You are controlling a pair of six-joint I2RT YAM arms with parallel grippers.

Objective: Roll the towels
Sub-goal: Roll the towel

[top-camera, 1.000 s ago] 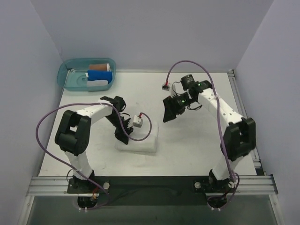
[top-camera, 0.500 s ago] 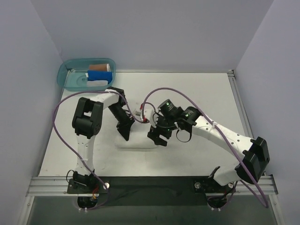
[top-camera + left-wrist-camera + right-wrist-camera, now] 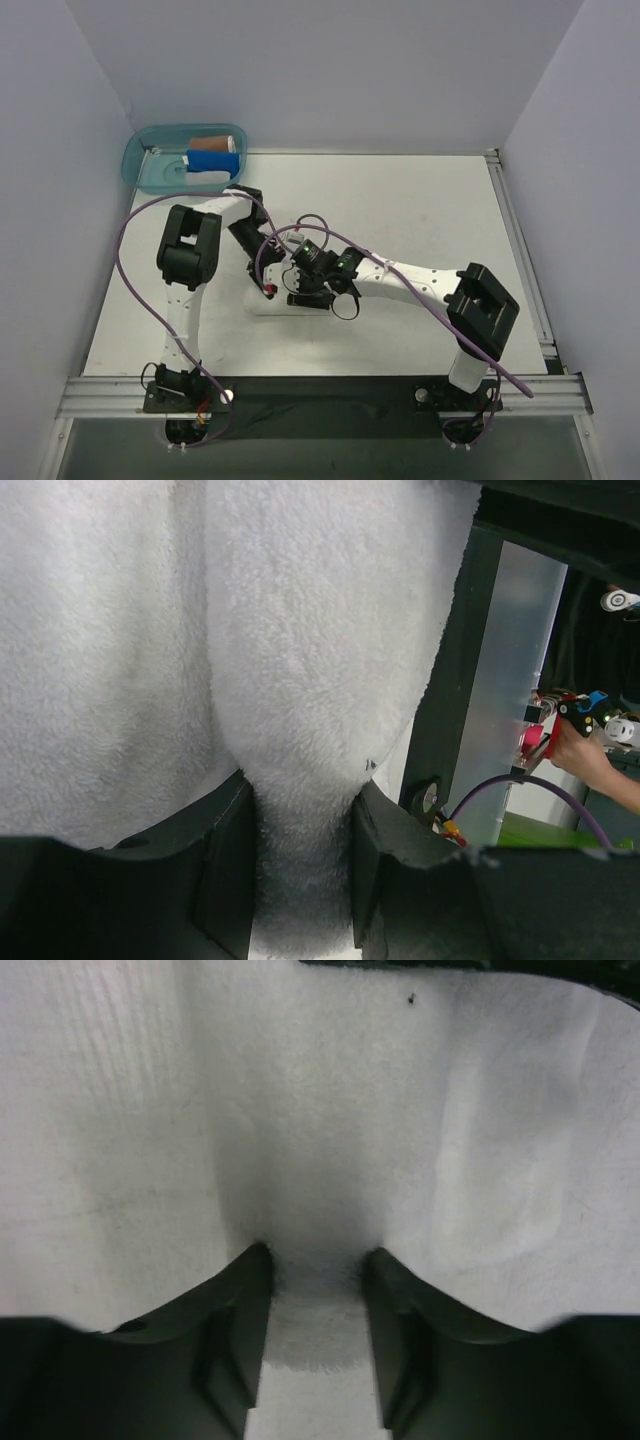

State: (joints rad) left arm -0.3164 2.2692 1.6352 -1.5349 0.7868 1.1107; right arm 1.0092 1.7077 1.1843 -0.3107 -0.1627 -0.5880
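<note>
- White towel (image 3: 300,311) lies on the bench (image 3: 420,210), near-centre and a bit left of the middle, just in front of both arms' wrists.
- From the top cam I see only a low white strip of it. The arms cover the rest, so I can't tell how far it's rolled.
- Up close it's plain white terry w/ a fuzzy looped pile, no print, just a small dark speck or two. It's bunched into soft rounded folds w/ grey shadow in the creases.
- Left hand (image 3: 300,815): partly closed, black fingers (image 3: 228,855) pinching a thick rounded ridge of the towel (image 3: 300,660). The cloth fills the gap between them.
- Right hand (image 3: 318,1280): also partly closed, a fold of towel (image 3: 320,1110) squeezed between its fingers (image 3: 238,1305), w/ dark shadow at the pinch.
- The two hands sit close together over the towel, left one (image 3: 262,283) at its left end, right one (image 3: 303,292) nr its right end.
- Far-left corner: teal bin (image 3: 138,172) holding a blue towel (image 3: 212,160) and a brown towel (image 3: 213,143), well apart from the white one.
</note>
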